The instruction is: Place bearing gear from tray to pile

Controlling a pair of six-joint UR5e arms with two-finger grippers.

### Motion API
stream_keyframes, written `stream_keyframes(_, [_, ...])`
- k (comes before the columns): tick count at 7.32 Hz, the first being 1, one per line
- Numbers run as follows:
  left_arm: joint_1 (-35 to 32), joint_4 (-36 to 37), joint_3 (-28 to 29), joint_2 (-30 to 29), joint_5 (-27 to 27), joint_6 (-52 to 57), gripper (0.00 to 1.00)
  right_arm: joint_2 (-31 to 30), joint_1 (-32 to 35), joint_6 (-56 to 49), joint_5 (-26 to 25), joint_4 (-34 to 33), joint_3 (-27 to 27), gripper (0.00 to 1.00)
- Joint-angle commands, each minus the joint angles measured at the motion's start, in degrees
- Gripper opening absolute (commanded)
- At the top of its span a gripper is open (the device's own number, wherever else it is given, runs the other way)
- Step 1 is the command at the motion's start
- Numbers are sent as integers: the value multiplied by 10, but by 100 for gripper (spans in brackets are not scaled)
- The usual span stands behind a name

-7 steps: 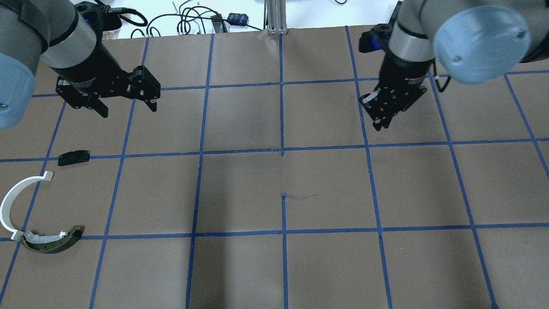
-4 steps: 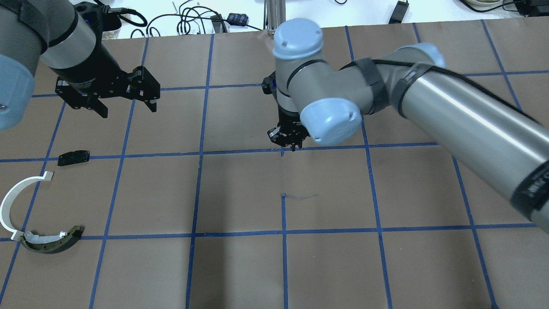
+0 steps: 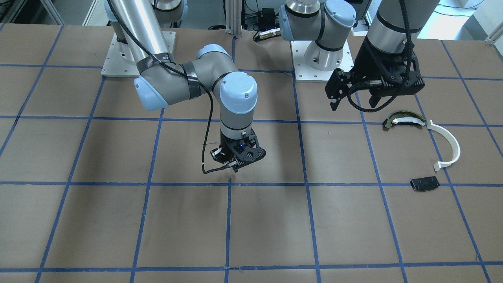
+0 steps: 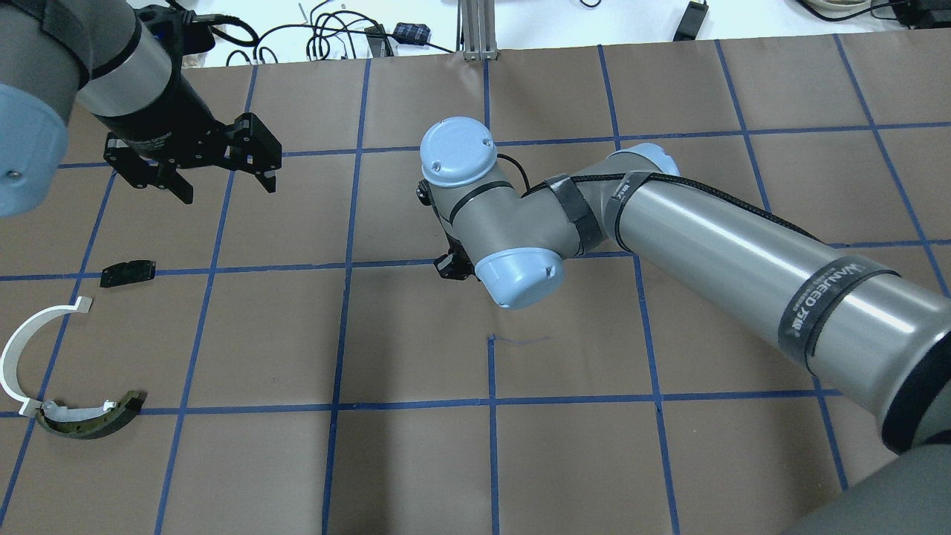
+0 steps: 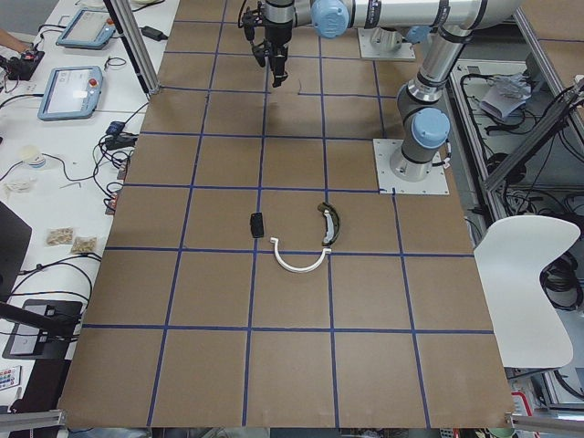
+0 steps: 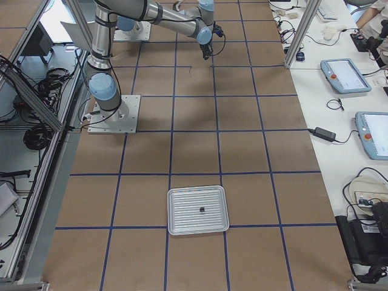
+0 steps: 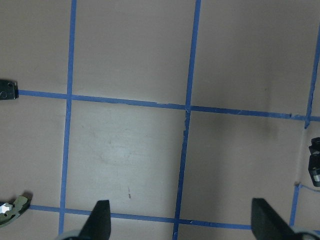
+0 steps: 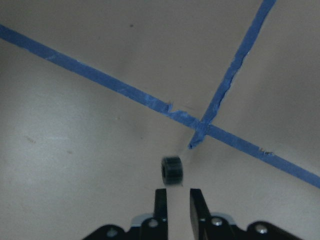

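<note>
The bearing gear (image 8: 171, 170), small, black and blurred, sits just beyond the fingertips of my right gripper (image 8: 178, 197), by a tape crossing; nothing is between the narrowly parted jaws. The right gripper (image 3: 234, 169) hangs low over the table's middle. In the overhead view its wrist hides most of it (image 4: 449, 267). The pile lies on my left: a white half-ring (image 4: 18, 349), a dark curved piece (image 4: 89, 420) and a black plate (image 4: 128, 273). My left gripper (image 4: 226, 189) is open and empty, above the table beyond the pile.
A metal tray (image 6: 182, 212) stands far off on my right side with one small dark part (image 6: 202, 210) in it. Brown paper with a blue tape grid covers the table. Cables lie along the far edge (image 4: 319, 37).
My right arm has swung from the right side across to the table's middle and come down low. The left arm has barely moved.
</note>
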Motion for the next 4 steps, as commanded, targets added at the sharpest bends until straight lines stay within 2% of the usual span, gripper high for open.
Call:
stream_keyframes(1, [-3, 4, -5, -7, 5, -8, 100, -53, -38, -55, -5, 33, 0, 99])
stream_keyframes(2, [-6, 5, -5, -14, 1, -9, 100, -98, -89, -95, 24, 89, 0, 96])
stream_keyframes(4, [-60, 29, -5, -51, -1, -9, 100, -183, -224, -275, 40, 224, 2, 89])
